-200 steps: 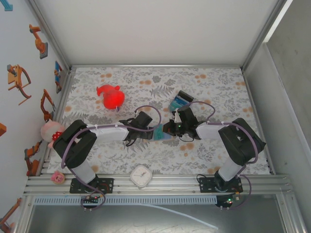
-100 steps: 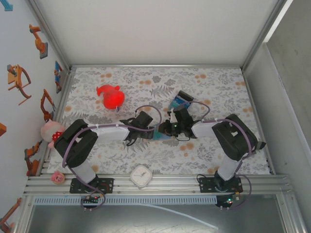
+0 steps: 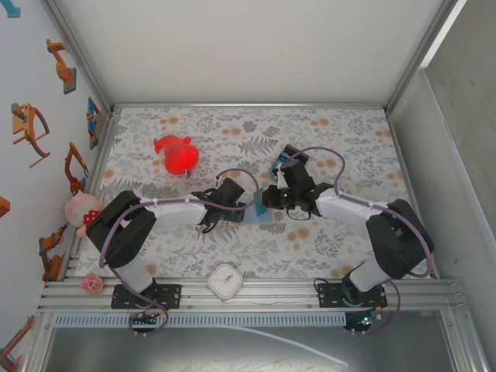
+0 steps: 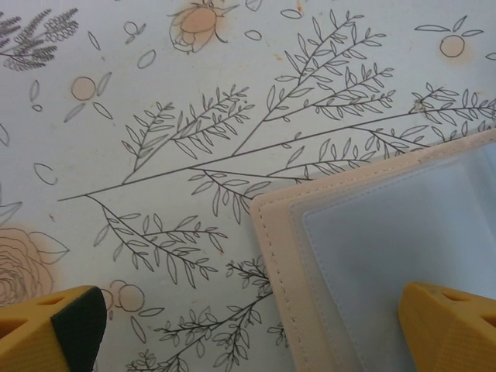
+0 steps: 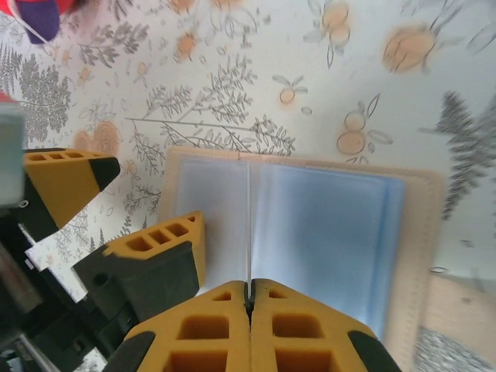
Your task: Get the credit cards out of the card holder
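The card holder (image 5: 412,256) lies open on the flowered table, a tan wallet (image 4: 280,263) with pale blue lining. My right gripper (image 5: 249,284) is shut on a thin leaf (image 5: 248,221) that rises edge-on from the fold. From above this leaf (image 3: 258,204) looks teal; whether it is a sleeve or one of the credit cards I cannot tell. My left gripper (image 4: 248,333) is open, one finger (image 5: 163,252) resting on the holder's left half, the other (image 5: 66,182) over the cloth. In the top view both grippers (image 3: 244,208) (image 3: 268,200) meet at the holder (image 3: 263,218).
A black-edged blue block (image 3: 287,160) lies just beyond the right wrist. A red plush toy (image 3: 177,155) sits at the back left. A white clock (image 3: 225,280) lies by the near rail, and a pink doll (image 3: 81,209) leans at the left edge.
The right jaws have closed fully on the leaf, and the leaf now stands up from the holder. The right arm's elbow has swung out to the right. The left arm has stayed put.
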You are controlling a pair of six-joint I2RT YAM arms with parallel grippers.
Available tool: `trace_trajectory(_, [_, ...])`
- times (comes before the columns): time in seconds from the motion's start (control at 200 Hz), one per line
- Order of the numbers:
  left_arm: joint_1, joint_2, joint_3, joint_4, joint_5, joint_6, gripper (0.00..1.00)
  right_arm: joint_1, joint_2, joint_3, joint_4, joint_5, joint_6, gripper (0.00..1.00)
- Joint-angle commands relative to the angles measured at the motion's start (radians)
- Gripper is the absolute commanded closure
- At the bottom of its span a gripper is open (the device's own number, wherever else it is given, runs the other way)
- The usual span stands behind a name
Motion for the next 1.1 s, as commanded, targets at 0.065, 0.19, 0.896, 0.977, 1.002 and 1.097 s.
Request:
trace_trajectory(0.065, [-0.001,-0.031,-0.02,0.02,-0.06,0.091,0.03,-0.008,-0.107,0.087,-0.227,0.198,-0.218,1.0])
trace_trajectory(0.19, [0.002,-0.042,-0.031,0.051,-0.072,0.139,0.03,-0.037,-0.141,0.146,-0.294,0.268,-0.347,1.0])
trace_trajectory(0.896, [0.011,-0.24,-0.085,0.026,-0.091,0.144,0.03,-0.149,0.124,0.436,-0.394,0.323,-0.945,1.0])
trace_trajectory(0.977, [0.012,-0.267,-0.094,0.02,-0.095,0.136,0.03,-0.161,0.162,0.458,-0.402,0.315,-0.969,1.0])
trace_trajectory(1.002, [0.011,-0.274,-0.097,0.019,-0.096,0.133,0.03,-0.164,0.173,0.466,-0.406,0.311,-0.974,1.0])
trace_trajectory(1.097, [0.012,-0.302,-0.107,0.016,-0.105,0.125,0.03,-0.172,0.2,0.488,-0.415,0.291,-0.995,1.0])
